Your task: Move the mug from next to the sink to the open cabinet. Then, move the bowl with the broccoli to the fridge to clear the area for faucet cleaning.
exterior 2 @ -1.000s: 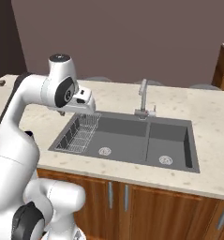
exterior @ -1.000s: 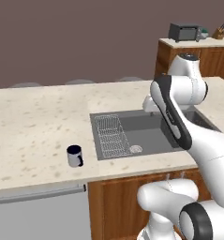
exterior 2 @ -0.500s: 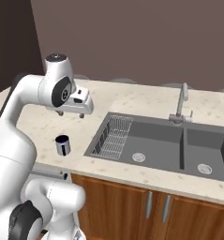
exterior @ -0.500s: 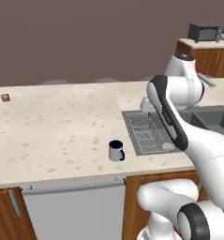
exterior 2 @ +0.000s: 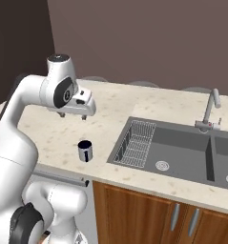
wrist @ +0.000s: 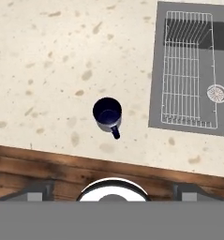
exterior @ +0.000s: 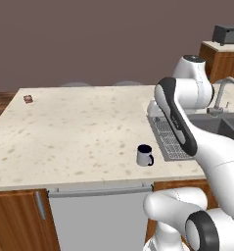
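On the speckled counter (exterior: 74,132), the mug (exterior: 144,155) stands just beside the sink (exterior 2: 182,147). My claw (exterior 2: 72,115) hangs wide above it; descending off-centre could clip its rim and tip it.

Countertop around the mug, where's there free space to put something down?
Broad bare counter lies left of the mug, out to a small item at the far corner. It is tighter between mug and sink.
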